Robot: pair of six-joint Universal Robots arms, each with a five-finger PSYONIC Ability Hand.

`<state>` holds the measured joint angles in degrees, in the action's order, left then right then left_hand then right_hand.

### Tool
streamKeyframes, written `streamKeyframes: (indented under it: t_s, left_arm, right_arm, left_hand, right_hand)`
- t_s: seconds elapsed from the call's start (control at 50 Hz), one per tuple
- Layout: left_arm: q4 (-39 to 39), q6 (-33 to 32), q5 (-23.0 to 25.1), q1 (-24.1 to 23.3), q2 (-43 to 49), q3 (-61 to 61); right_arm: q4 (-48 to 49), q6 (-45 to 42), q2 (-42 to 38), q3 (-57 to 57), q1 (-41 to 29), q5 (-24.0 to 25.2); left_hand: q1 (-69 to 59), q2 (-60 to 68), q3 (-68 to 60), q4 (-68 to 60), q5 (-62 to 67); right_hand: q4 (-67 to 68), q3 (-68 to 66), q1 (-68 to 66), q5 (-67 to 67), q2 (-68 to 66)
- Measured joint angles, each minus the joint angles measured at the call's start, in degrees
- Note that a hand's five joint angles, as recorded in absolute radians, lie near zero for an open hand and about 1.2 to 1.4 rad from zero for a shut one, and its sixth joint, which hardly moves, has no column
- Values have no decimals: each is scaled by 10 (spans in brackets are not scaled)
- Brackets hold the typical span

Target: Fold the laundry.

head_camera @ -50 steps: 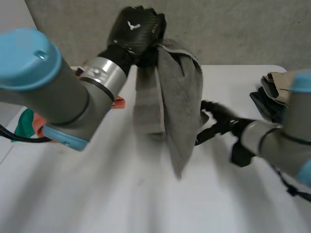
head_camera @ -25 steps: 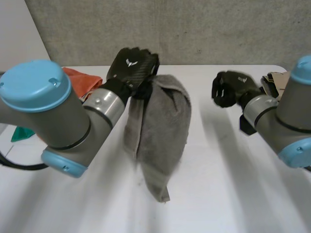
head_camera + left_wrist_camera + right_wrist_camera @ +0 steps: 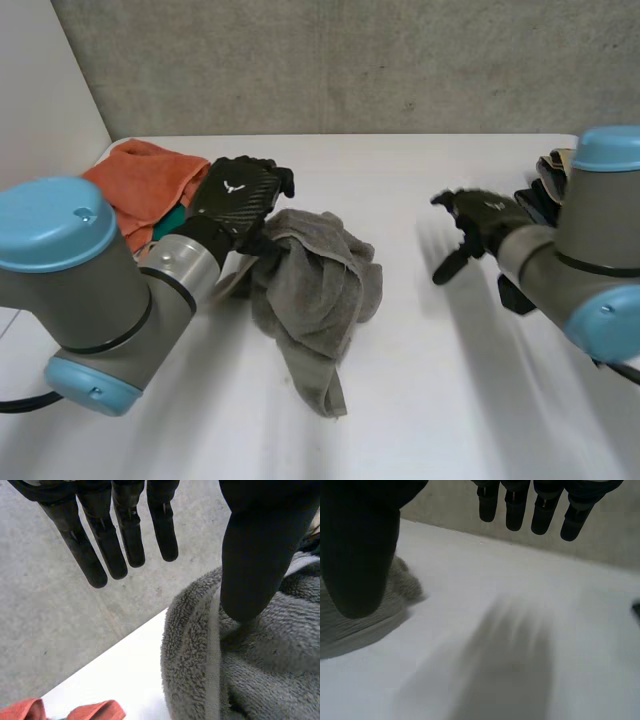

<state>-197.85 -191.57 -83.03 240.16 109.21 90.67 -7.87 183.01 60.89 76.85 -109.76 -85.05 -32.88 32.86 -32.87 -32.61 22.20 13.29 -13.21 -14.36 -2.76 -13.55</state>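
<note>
The left hand [image 3: 240,195] is lower than a second ago, and the grey towel [image 3: 315,290] that hung from it is now a crumpled heap on the table [image 3: 420,420], under and just past that hand's thumb. Its fingers are straight and spread clear of the cloth. Only the thumb tip rests on the pile, so the hold looks released. The right hand [image 3: 480,225] is well apart from the towel, fingers relaxed and empty. An orange cloth [image 3: 140,180] lies behind the left wrist. The towel looks thick, soft and limp, light enough to lift but quick to bunch. The flat hem beside the left thumb seems the best place to pinch, ideally at a corner.
</note>
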Motion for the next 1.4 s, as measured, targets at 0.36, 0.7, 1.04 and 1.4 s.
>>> streamKeyframes:
  t_s: [0.36,0.7,1.04,1.4]
  left_arm:
    - [2,0,5,63,-19,88]
    - [-34,-2,8,145,75,32]
    - [-12,-1,77,165,228,-107]
    - [-11,-1,66,147,278,-184]
  right_arm:
    - [-56,171,19,126,-51,109]
    - [3,182,-61,36,-162,16]
    - [69,183,-131,-38,-201,-26]
    - [114,186,-159,-75,-235,-53]
  left_hand:
    - [55,-54,55,61,-60]
    - [57,-70,70,76,-75]
    - [49,-56,56,56,-50]
    - [-336,354,-350,-360,340]
  right_hand:
    - [1,-1,0,-5,-1]
    - [80,-80,-70,-92,-61]
    - [152,-148,-133,-160,-138]
    - [534,-534,-490,-525,-536]
